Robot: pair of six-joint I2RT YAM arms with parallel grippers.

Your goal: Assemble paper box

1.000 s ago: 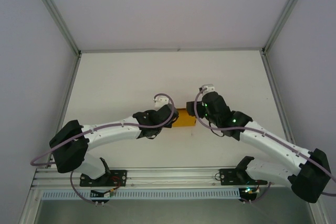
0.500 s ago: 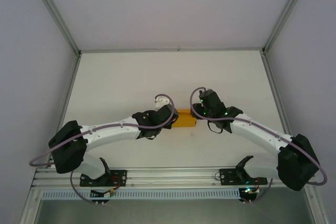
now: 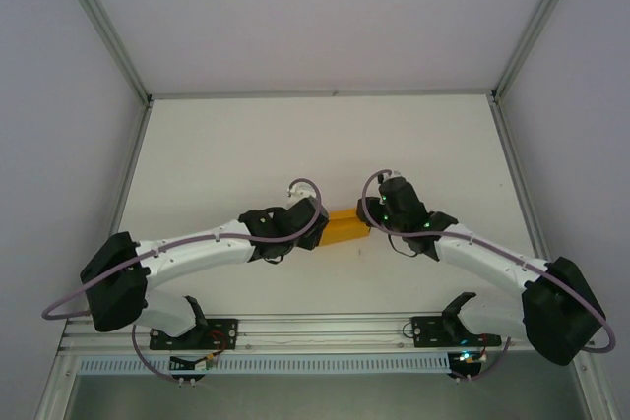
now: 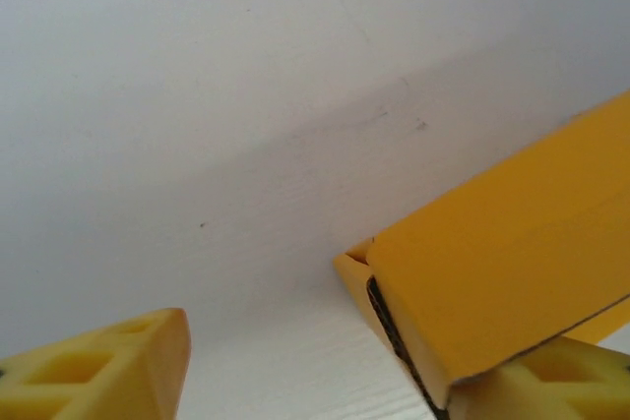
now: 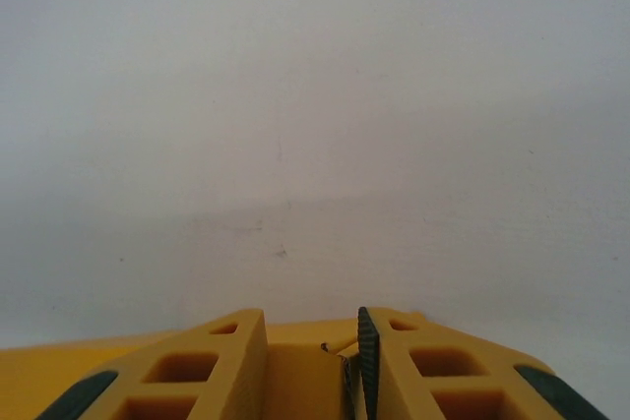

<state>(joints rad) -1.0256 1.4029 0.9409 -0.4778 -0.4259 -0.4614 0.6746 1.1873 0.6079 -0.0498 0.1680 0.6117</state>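
Observation:
The paper box (image 3: pixel 345 227) is a small orange-yellow rectangular box held above the white table (image 3: pixel 295 145) between the two arms, slightly tilted. My left gripper (image 3: pixel 317 229) is at its left end and stands open. In the left wrist view the paper box (image 4: pixel 502 272) leans against the right finger (image 4: pixel 551 390), and the left finger (image 4: pixel 108 371) is well apart from it. My right gripper (image 3: pixel 372 215) is at the box's right end. In the right wrist view the right gripper (image 5: pixel 310 327) has its jaws shut on the paper box (image 5: pixel 295 371), with a flap edge against the right pad.
Grey walls and metal frame posts (image 3: pixel 106 27) bound the table at the back and sides. The arm bases sit on the rail (image 3: pixel 315 336) at the near edge. White table surface stretches behind the box.
My left gripper opened and let go of the box's left end, drawing slightly back. My right gripper closed on the box's right end. The box tilted a little.

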